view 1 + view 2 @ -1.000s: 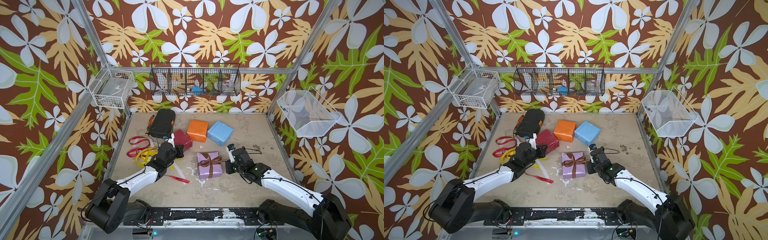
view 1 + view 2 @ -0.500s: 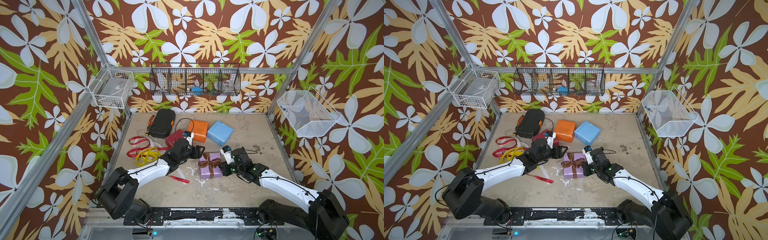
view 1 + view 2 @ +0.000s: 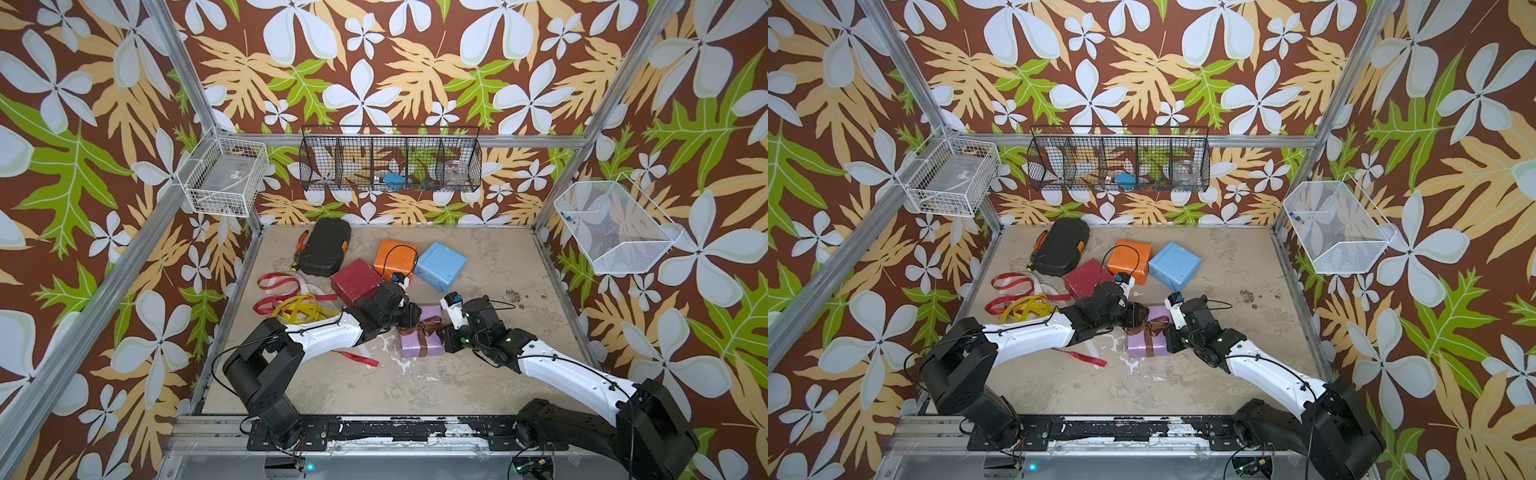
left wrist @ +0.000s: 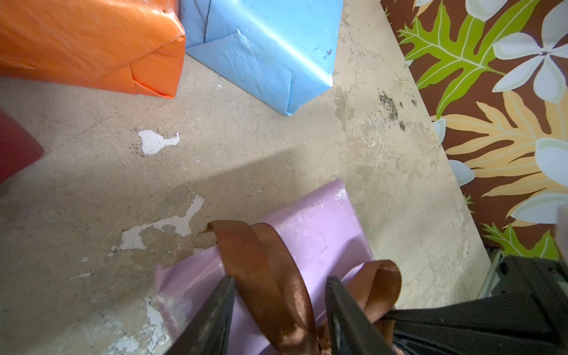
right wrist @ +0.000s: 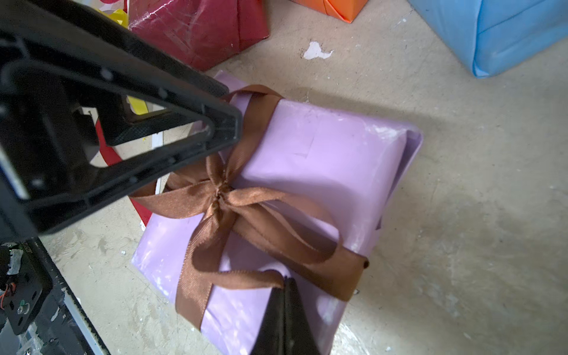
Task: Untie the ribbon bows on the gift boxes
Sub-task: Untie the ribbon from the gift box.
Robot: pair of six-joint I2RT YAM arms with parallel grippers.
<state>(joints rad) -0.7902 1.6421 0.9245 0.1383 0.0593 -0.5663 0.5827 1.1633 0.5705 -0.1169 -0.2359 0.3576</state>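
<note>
The lilac gift box (image 3: 412, 348) (image 3: 1138, 348) lies mid-table with a brown ribbon bow (image 3: 428, 326) (image 5: 221, 196) tied crosswise on it. My left gripper (image 3: 409, 316) (image 4: 279, 307) stands at the box's left edge, open, with a brown loop (image 4: 261, 270) running between its fingers. My right gripper (image 3: 444, 332) (image 5: 284, 307) is at the box's right edge, shut on a tail of the brown ribbon. The dark red box (image 3: 357, 280), orange box (image 3: 395, 255) and light blue box (image 3: 440, 266) lie behind, bare of ribbon. Loose red (image 3: 278, 291), yellow (image 3: 297, 309) and white (image 3: 309, 286) ribbons lie to the left.
A black tool case (image 3: 326, 247) lies at the back left. A red strip (image 3: 357, 358) lies under my left arm. Wire baskets hang on the walls: white at the left (image 3: 224, 183), black at the back (image 3: 390, 164), white at the right (image 3: 615, 226).
My left arm swung from beside the dark red box to the lilac box. Its gripper opened and now straddles a brown loop. My right gripper stayed shut and shifted closer to the box.
</note>
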